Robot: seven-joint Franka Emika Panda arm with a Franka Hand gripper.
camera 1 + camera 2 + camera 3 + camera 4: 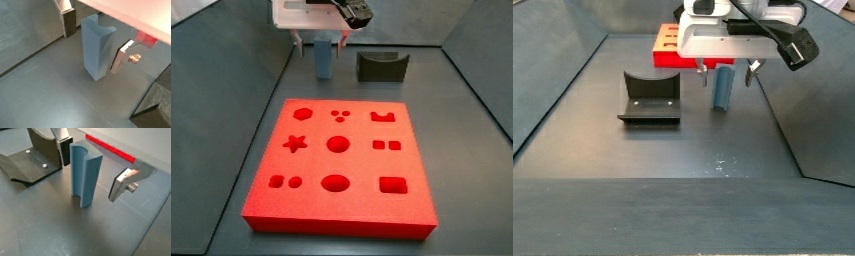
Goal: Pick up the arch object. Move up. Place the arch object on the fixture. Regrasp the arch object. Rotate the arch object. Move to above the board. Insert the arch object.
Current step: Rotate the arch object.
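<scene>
The arch object stood upright on the grey floor, on end, its grooved face showing in only the second wrist view. The gripper straddled it with jaws spread wide, one finger clear of the piece on one flank, the other finger apart on the opposite flank — nothing held. In a side view the blue piece sat beyond the board, toward its 12 o'clock, with the fixture at the piece's 3 o'clock, near but apart. From the opposite side, the fixture lay at its 9 o'clock.
</scene>
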